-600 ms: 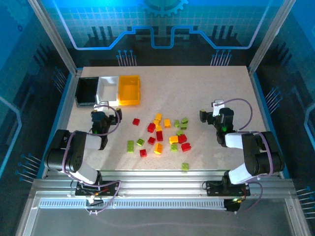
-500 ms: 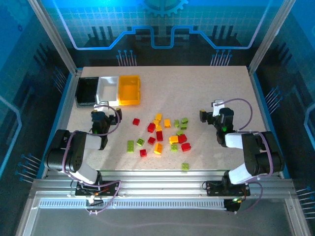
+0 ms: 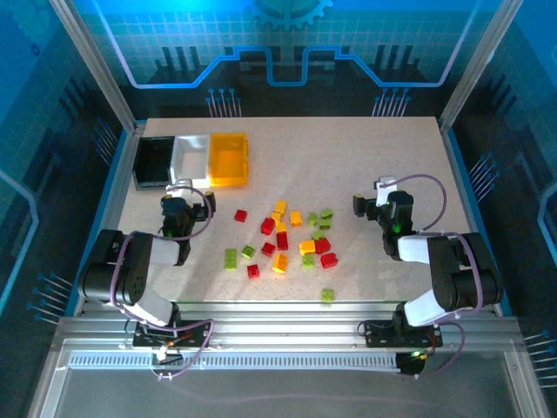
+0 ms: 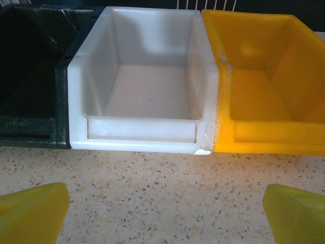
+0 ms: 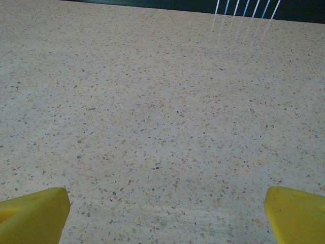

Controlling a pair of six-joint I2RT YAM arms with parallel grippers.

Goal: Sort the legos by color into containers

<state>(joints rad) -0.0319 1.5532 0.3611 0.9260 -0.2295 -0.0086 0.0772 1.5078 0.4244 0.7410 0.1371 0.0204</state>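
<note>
Speckled pale surface (image 3: 374, 148), inside a blue-lit enclosure. Item one: three open bins in a row, black bin (image 4: 30, 134), white bin (image 4: 142, 133) and yellow bin (image 4: 264, 136), touching side to side, just ahead of the left gripper (image 4: 162, 218); all three look empty. Item two: legos (image 3: 282, 240) in red, yellow-orange and lime green, scattered loose between that gripper and the right gripper (image 5: 162, 218), with one green brick (image 3: 327, 295) lying apart, back toward the right arm's base. Left gripper: jaws spread fully, holding nothing, facing the white bin. Right gripper: jaws likewise wide, empty, bare surface ahead of it. Step in hand, as judged: the very start, no brick yet sorted. Next move likely calls for one gripper to swing inward over the pile, come down on a single brick clear of its neighbours, and close on it. The close-packed middle of the pile may need care.
</note>
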